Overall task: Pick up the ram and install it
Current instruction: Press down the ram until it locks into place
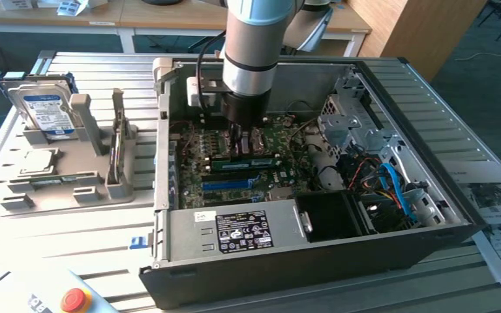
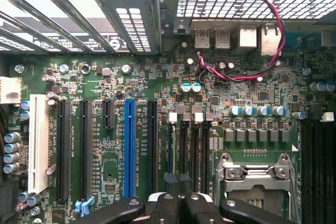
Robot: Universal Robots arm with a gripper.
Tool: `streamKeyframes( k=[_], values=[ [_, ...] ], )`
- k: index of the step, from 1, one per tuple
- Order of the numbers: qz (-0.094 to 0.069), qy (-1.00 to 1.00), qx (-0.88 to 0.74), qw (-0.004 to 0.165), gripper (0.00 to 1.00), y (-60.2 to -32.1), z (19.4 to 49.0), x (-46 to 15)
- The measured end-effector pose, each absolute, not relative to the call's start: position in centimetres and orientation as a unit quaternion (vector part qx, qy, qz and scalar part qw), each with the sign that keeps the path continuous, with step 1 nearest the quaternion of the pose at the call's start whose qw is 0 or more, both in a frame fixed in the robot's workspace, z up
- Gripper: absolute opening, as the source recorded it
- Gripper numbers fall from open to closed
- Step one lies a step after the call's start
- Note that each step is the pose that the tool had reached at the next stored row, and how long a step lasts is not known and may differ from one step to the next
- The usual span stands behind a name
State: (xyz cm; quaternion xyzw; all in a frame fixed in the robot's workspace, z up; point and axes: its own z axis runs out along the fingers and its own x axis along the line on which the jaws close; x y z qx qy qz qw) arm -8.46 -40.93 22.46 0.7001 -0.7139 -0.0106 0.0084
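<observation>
— Where's the ram?

— The ram (image 1: 246,162) lies as a green strip along the circuit board (image 1: 278,138) inside the computer case (image 1: 320,264), directly under your jaws, at the memory slots (image 2: 195,150).

— Do you have hold of it?

— Your jaws are pinched shut; whether they clamp the stick or only bear on its top edge I cannot tell. You look to be at the seating step. That calls for a straight, square push, with the stick lined up in its slot.

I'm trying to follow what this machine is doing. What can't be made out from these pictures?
- Exterior view: whether the shut hand grips anything; the hand itself covers the gap.
- Wrist view: the fingers are cut off by the picture's edge.
- Exterior view: the printed papers and red button run off the edge.
</observation>
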Motion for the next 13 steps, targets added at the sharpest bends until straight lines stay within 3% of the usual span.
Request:
streamKeyframes(
  k=[13],
  values=[
    [-0.011, -0.714, 0.700, 0.008, 0.10, -40.94, 22.29, -8.46]
  ],
)
